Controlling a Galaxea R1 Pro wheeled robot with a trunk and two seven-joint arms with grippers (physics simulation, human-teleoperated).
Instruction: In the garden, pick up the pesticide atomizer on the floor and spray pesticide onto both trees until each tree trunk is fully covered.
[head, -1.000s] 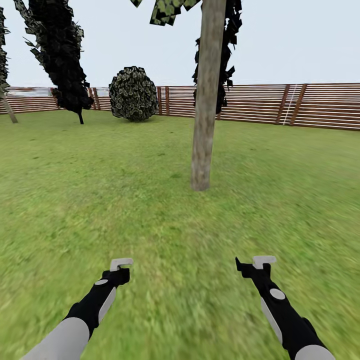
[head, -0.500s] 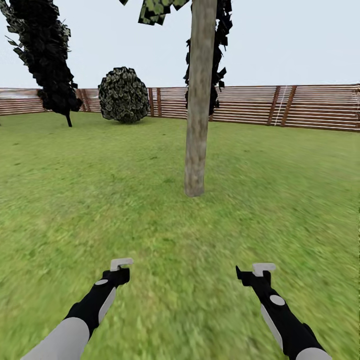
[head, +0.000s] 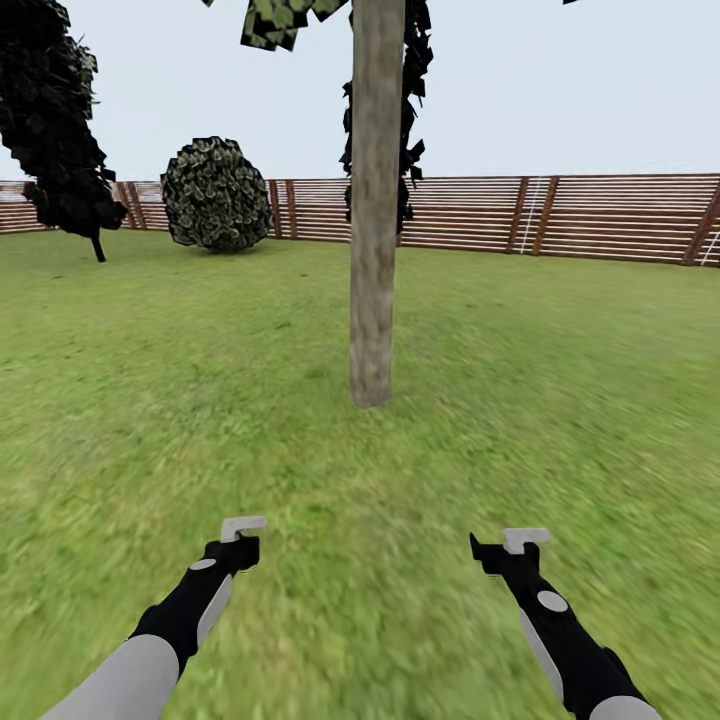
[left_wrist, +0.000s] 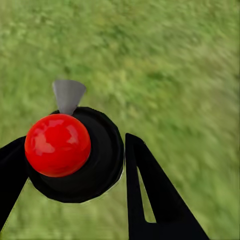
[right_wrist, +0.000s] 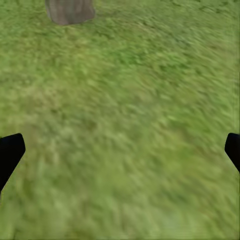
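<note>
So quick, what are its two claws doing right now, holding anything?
Left gripper: closed around a black round atomizer with a glossy red ball top.
Right gripper: open wide, holding nothing, over green grass.

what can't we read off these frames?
- Tree trunk: head view, top edge cuts off the crown.
- Sprayer between the left gripper's fingers: left wrist view shows its red cap end-on, body hidden behind it.
- Right gripper: right wrist view, fingertips barely enter at the edges.
- Spray specks on bark: too small to tell.

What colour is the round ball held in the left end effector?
Glossy red ball, seated on a black body; clearest in the left wrist view.
</note>
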